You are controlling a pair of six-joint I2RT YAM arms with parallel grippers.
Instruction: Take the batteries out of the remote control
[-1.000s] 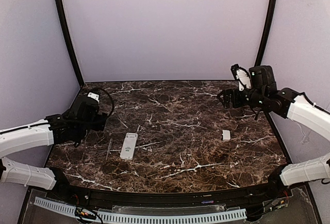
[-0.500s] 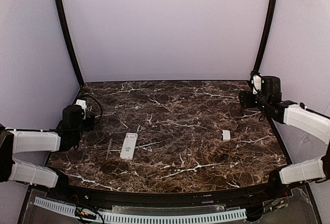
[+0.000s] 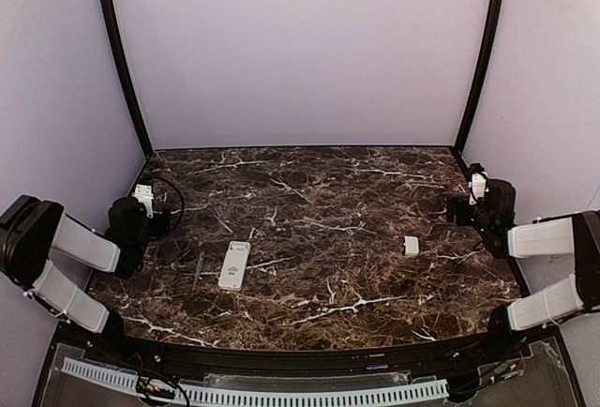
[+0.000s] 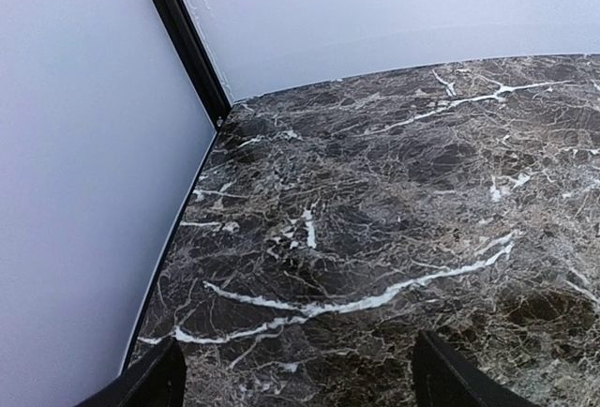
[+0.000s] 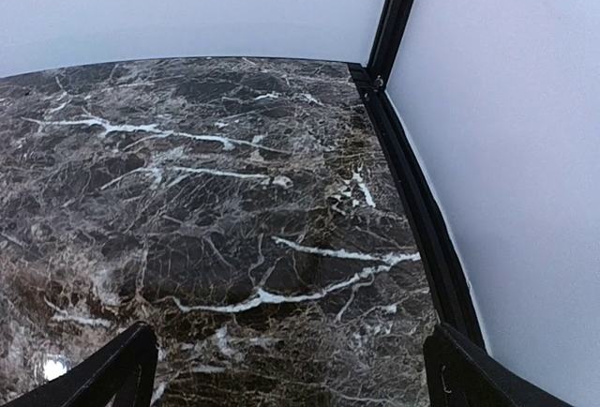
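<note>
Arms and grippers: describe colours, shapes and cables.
The left arm and right arm have white tubular shells and black joints. The left gripper and right gripper are black, each carrying a white module; a black cable loops by the left one.

- A dark brown marble-patterned table (image 3: 356, 266), veined in white, fills the lower part of the top view.
- Plain pale lilac walls (image 3: 300, 51) close it in at the back and on both sides.
- Black posts (image 3: 119, 60) rise from the two rear corners.
- A white slotted strip (image 3: 281, 395) runs along the near edge.
- The light is soft and even.
</note>
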